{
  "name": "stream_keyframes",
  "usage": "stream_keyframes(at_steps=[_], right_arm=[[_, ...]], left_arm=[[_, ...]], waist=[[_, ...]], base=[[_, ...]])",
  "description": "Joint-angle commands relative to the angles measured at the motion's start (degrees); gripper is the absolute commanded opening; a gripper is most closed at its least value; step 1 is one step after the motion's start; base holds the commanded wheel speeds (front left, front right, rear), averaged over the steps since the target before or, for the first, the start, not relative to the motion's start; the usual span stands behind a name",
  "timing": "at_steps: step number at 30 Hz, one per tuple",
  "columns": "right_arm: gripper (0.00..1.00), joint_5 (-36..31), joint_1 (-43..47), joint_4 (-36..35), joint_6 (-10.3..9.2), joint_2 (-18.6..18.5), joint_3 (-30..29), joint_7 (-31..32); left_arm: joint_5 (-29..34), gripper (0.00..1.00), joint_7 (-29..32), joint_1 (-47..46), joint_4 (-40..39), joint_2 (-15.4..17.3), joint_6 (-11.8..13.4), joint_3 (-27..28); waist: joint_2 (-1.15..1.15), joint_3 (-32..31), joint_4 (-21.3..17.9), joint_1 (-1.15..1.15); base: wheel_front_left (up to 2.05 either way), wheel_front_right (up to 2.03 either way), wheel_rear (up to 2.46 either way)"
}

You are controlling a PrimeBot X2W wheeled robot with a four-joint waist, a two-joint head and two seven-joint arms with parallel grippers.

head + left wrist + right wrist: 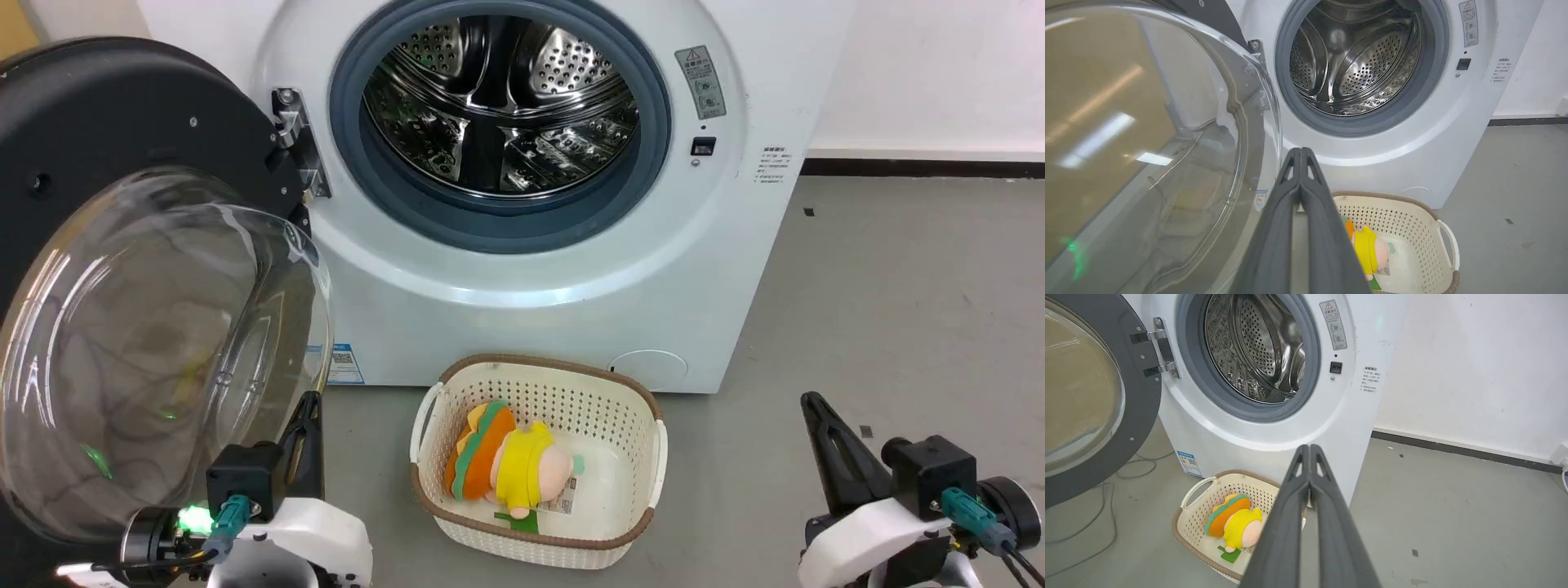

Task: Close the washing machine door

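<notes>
Smooth grey floor (898,286), dotted with a few small dark marks (1414,552). Behind it, plain white wall (939,73), faintly scuffed, edged along the bottom with a dark skirting strip (922,168). Thin cables (1113,522) trailing loose across the floor at the right wrist view's left. Soft, even indoor light.

Looks like a bare laundry corner or test room: white washing machine (531,327) against plain white wall (1474,355), grey floor (898,327), laundry basket (571,392), loose cables (1115,526) lying about.
</notes>
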Motion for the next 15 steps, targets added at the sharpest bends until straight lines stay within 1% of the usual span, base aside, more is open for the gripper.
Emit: stream_keyframes(at_steps=[1, 15], right_arm=[[0.00, -0.44, 0.53, -0.26, 0.05, 0.29, 0.01, 0.03], [0.00, -0.44, 0.53, -0.26, 0.05, 0.29, 0.01, 0.03]], left_arm=[[0.17, 0.00, 0.02, 0.83, -0.23, -0.01, -0.31, 0.10], [0.17, 0.00, 0.02, 0.83, -0.23, -0.01, -0.31, 0.10]], waist=[[0.00, 0.00, 0.00, 0.00], [0.00, 0.00, 0.00, 0.00]], base=[[0.00, 0.00, 0.00], [0.00, 0.00, 0.00]])
